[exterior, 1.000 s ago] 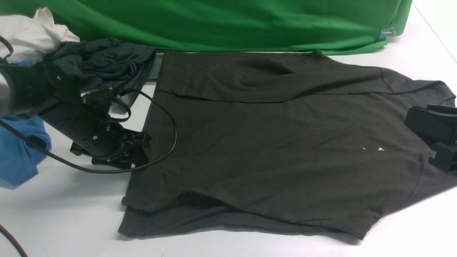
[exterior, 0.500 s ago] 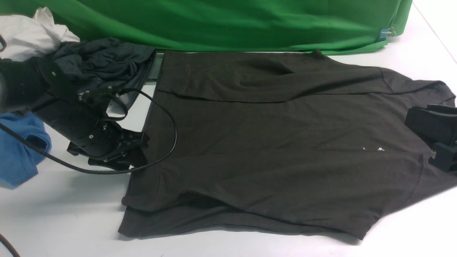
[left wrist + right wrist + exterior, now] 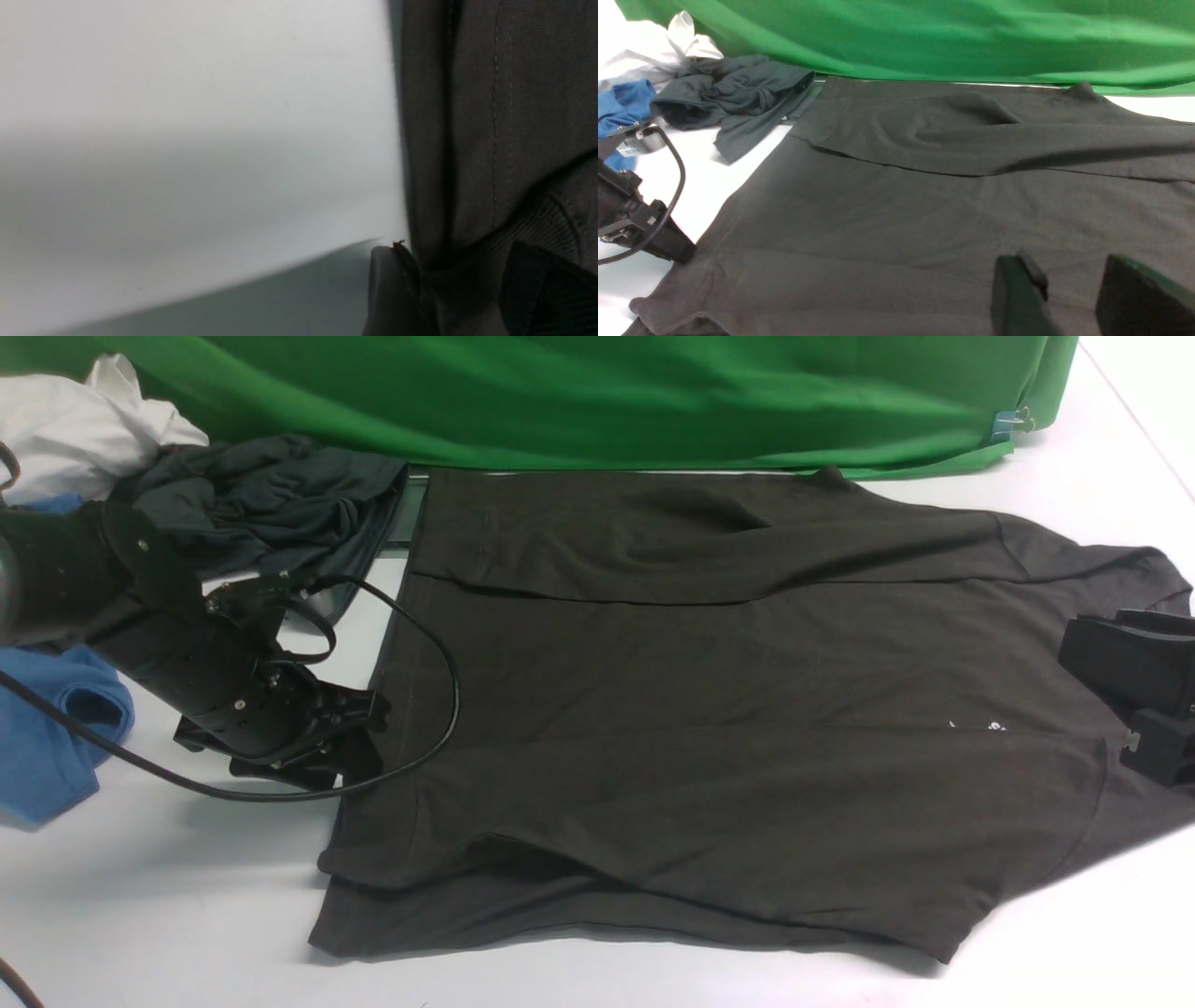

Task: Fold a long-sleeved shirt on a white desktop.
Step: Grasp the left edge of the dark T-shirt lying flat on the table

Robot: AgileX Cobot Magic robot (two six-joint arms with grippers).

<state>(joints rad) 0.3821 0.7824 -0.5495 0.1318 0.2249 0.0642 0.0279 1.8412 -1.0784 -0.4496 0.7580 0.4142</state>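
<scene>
The long-sleeved shirt (image 3: 709, 728), very dark brown-black, lies flat on the white desktop (image 3: 187, 896) with both sleeves folded in over the body and a tiny white print near its right end. My left gripper (image 3: 369, 728) sits low at the shirt's left hem. In the left wrist view the left gripper (image 3: 467, 289) is open, one finger beside the hem edge and the other over the shirt (image 3: 514, 116), with cloth lying in the gap. My right gripper (image 3: 1097, 700) hovers open over the collar end. The right wrist view shows the right gripper (image 3: 1064, 270) above the shirt (image 3: 901, 210), holding nothing.
A charcoal-grey garment (image 3: 271, 504), a blue shirt (image 3: 47, 728) and a white cloth (image 3: 84, 420) are piled at the back left. The green backdrop (image 3: 607, 401) hangs along the far edge. The left arm's black cable (image 3: 448, 691) loops over the shirt's left part.
My left arm has stayed almost still at the hem. The shirt and the right gripper have not moved.
</scene>
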